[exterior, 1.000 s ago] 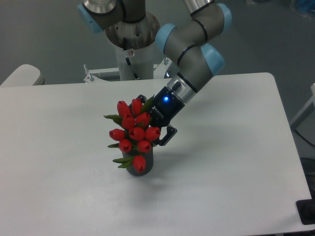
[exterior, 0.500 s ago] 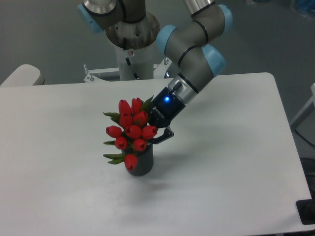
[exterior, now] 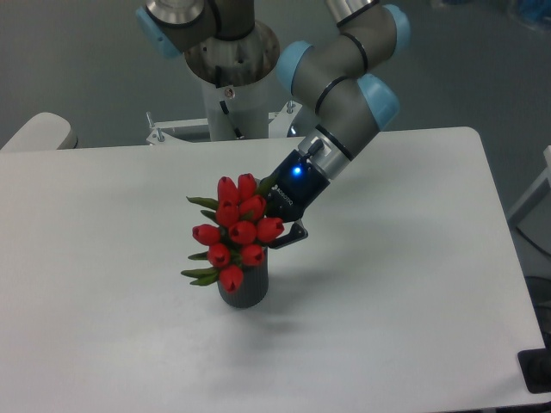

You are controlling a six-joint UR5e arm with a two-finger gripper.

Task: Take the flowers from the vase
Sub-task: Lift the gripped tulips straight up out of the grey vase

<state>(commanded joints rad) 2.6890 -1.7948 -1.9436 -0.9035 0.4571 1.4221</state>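
The tool (exterior: 274, 225) reaches in from the upper right and sits just right of centre frame, its fingers closed against the right side of the flowers (exterior: 234, 232), apparently clamped on the bunch, though the buds hide the far finger. Compared with a second ago the fingers have drawn in and the bunch has risen slightly, yet its stems remain inside the vase (exterior: 244, 287) at lower centre, so I judge the lift has only begun. The table (exterior: 405, 284) around the vase carries nothing else; only the vase's rim might snag the stems.
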